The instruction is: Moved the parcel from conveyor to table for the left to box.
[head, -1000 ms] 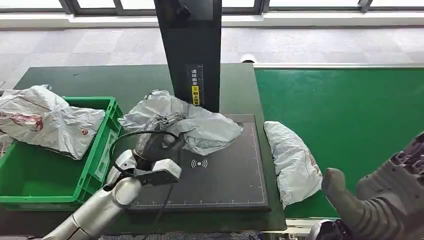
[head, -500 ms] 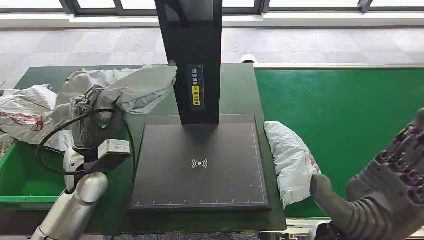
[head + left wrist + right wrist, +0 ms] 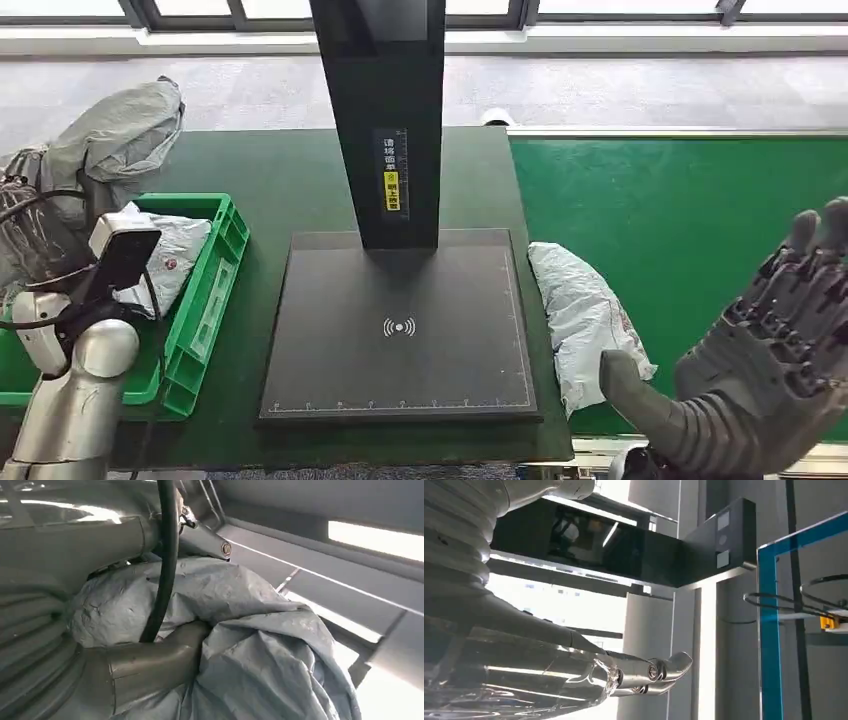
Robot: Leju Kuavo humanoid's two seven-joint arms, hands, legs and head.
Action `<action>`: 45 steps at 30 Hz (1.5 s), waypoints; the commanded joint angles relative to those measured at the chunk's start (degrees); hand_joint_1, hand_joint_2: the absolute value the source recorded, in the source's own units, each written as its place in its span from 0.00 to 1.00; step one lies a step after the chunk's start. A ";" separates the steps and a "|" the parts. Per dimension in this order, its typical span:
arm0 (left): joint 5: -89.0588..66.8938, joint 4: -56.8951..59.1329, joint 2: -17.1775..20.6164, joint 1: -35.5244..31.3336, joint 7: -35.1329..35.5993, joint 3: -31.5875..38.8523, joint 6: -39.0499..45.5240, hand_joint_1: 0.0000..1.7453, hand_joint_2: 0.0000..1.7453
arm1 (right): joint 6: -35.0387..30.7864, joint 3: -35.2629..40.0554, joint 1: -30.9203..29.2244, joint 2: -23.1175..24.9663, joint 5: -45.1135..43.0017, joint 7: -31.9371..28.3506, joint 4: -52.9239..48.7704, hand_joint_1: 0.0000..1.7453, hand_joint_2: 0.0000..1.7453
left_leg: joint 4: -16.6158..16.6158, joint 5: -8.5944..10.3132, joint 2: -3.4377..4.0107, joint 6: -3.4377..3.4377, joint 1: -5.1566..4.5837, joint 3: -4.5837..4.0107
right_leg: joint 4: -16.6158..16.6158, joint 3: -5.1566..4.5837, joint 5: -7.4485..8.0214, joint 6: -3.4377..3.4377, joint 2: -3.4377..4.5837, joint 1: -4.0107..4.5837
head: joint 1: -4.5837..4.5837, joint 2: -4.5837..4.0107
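My left hand [image 3: 40, 235] grips a grey parcel [image 3: 115, 135] and holds it up over the far left, above the green box [image 3: 205, 300]. Up close in the left wrist view the grey parcel [image 3: 250, 645] is bunched against my thumb [image 3: 150, 665]. Another white parcel [image 3: 150, 265] lies inside the box. A further white parcel [image 3: 585, 320] lies at the left edge of the green conveyor [image 3: 690, 250], beside the black scan pad [image 3: 400, 330]. My right hand [image 3: 770, 380] hovers open near the conveyor's front, fingers spread, holding nothing; its fingers [image 3: 644, 672] point into open space.
A black scanner post [image 3: 385, 110] rises behind the scan pad in the middle of the dark green table [image 3: 290, 170]. The box's right wall stands next to the pad's left edge. Grey carpet lies beyond the table.
My left hand has lifted the grey parcel off the scan pad and swung it left and up, over the green box. My right hand has risen a little and opened its fingers wider.
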 commanded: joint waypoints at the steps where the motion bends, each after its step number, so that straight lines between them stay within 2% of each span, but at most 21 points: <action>1: -3.57 9.07 2.01 -2.11 2.98 6.36 -0.48 1.00 1.00 | -1.00 2.31 -1.00 -1.97 0.07 0.19 3.05 0.00 1.00 | -0.10 0.04 0.10 0.02 -0.02 0.09 | -0.08 0.05 0.06 -0.01 0.09 -0.02 | 0.00 0.00; 6: -11.11 14.48 3.02 -2.31 9.53 7.85 -4.04 1.00 1.00 | -1.10 1.82 -0.02 -1.40 0.50 0.68 2.48 0.00 1.00 | -0.22 0.09 0.08 0.02 -0.04 0.15 | -0.17 0.10 0.09 -0.03 0.08 -0.03 | 0.00 0.00; 9: -10.71 16.91 2.85 -2.83 9.85 8.06 -4.59 1.00 1.00 | -0.97 1.54 0.02 -1.22 0.74 0.88 2.44 0.00 1.00 | -0.12 0.04 0.05 0.00 -0.01 0.12 | -0.10 0.09 0.05 -0.03 0.06 -0.01 | 0.00 0.00; 10: -10.79 18.06 2.46 -3.35 10.43 8.13 -4.78 0.74 1.00 | -0.84 1.23 0.06 -0.99 0.98 1.03 2.44 0.00 1.00 | -0.17 0.08 0.03 0.01 -0.01 0.12 | -0.15 0.08 0.07 -0.03 0.03 0.00 | 0.00 0.00; 11: -10.79 18.06 2.46 -3.35 10.43 8.13 -4.78 0.03 1.00 | -0.84 1.23 0.06 -0.99 0.98 1.03 2.44 0.00 1.00 | -0.09 0.05 -0.01 0.01 -0.03 0.09 | -0.07 0.06 0.03 -0.02 -0.01 -0.03 | 0.00 0.00; 12: -10.80 18.04 2.21 -3.47 10.46 7.99 -4.71 0.00 1.00 | -0.83 1.20 0.04 -1.01 0.99 1.04 2.43 0.00 1.00 | -0.10 0.06 0.00 0.01 0.02 0.07 | -0.12 0.06 0.06 -0.02 -0.01 0.03 | 0.00 0.00; 19: -10.08 19.82 1.75 -5.28 9.98 6.23 -4.49 0.00 1.00 | -1.53 0.43 0.87 -0.74 1.63 0.91 2.10 0.00 1.00 | -0.07 0.05 -0.06 0.03 0.00 0.04 | -0.07 0.05 0.02 -0.01 -0.06 0.00 | 0.00 0.02; 20: -8.94 20.40 1.81 -5.79 9.63 5.64 -4.07 0.00 0.00 | -1.69 0.35 0.94 -0.70 1.77 0.85 2.04 0.00 1.00 | -0.11 0.07 -0.08 0.03 0.00 0.05 | -0.12 0.07 0.05 -0.01 -0.08 0.01 | 0.00 0.00; 29: -5.80 21.69 2.86 -8.09 8.72 0.96 -1.13 0.00 0.00 | -2.87 0.10 1.02 -0.96 1.87 0.34 2.25 0.00 1.00 | -0.02 0.06 -0.12 0.01 0.03 0.00 | -0.06 0.00 0.03 -0.01 -0.11 0.03 | 0.00 0.00; 40: 0.03 18.97 1.66 -8.04 5.37 0.07 1.53 0.00 0.00 | -4.03 -0.17 1.14 -1.54 2.26 0.01 2.46 0.00 1.00 | 0.01 0.03 -0.06 0.02 0.03 -0.01 | -0.07 -0.01 0.03 0.00 -0.05 0.03 | 0.00 0.00; 42: 8.05 16.78 -0.36 -7.45 -1.31 1.94 1.53 0.00 0.00 | -5.31 -0.44 1.21 -1.78 1.88 -0.11 2.55 0.00 1.00 | 0.00 0.03 -0.05 0.02 0.03 -0.01 | -0.06 -0.02 0.03 0.00 -0.04 0.03 | 0.00 0.00; 43: 9.72 16.59 -0.69 -7.40 -2.06 1.53 1.53 0.00 0.00 | -5.47 -0.57 1.25 -2.12 1.77 -0.19 2.61 0.00 1.00 | -0.06 0.08 -0.08 0.04 0.01 -0.01 | -0.12 -0.01 0.07 0.00 -0.07 0.02 | 0.00 0.00; 45: 21.78 12.60 -0.18 -6.03 -7.02 -3.29 -1.54 0.00 0.00 | -6.99 -1.30 1.84 -2.55 2.09 -0.42 2.85 0.00 1.00 | -0.06 0.09 -0.16 0.05 0.03 -0.03 | -0.16 0.01 0.06 0.01 -0.15 0.04 | 0.00 0.00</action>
